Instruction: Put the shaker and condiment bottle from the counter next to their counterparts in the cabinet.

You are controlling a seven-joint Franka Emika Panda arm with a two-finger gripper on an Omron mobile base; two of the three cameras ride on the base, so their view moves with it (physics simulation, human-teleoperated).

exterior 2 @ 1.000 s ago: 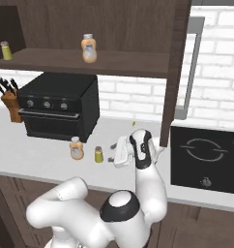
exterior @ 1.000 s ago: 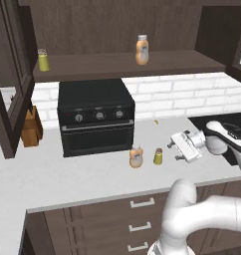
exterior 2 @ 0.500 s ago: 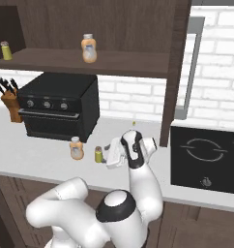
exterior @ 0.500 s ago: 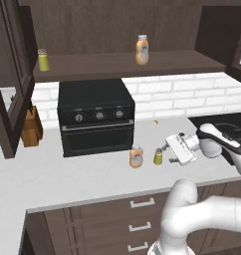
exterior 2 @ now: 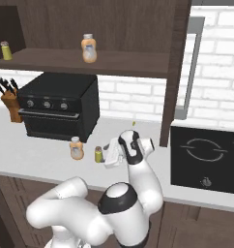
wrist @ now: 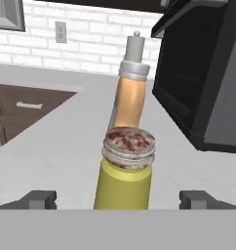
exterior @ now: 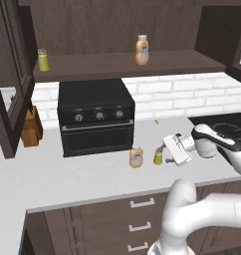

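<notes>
The yellow-green shaker [exterior: 158, 157] [exterior 2: 98, 154] stands on the pale counter [exterior: 67, 179] just right of the orange condiment bottle [exterior: 136, 156] [exterior 2: 76, 148]. My gripper [exterior: 164, 153] [exterior 2: 106, 156] lies level just right of the shaker, open. In the hand view the shaker [wrist: 126, 173] stands close between the spread fingertips [wrist: 39, 199], untouched, with the condiment bottle [wrist: 129, 97] behind it. The counterparts stand on the shelf of the dark cabinet [exterior: 117, 64]: a shaker [exterior: 43, 60] [exterior 2: 6, 50] at the left and an orange bottle [exterior: 141, 50] [exterior 2: 89, 48] further right.
A black toaster oven [exterior: 96, 117] [exterior 2: 58, 111] [wrist: 207, 73] sits on the counter behind the bottles, with a knife block [exterior: 30, 127] [exterior 2: 10, 99] to its left. A black cooktop [exterior 2: 206, 155] lies at the right. Brown drawer fronts [exterior: 142, 224] run below the counter edge.
My hand has moved left along the counter, closing in on the shaker. Its jaws stayed open. The shaker and the bottle have not moved.
</notes>
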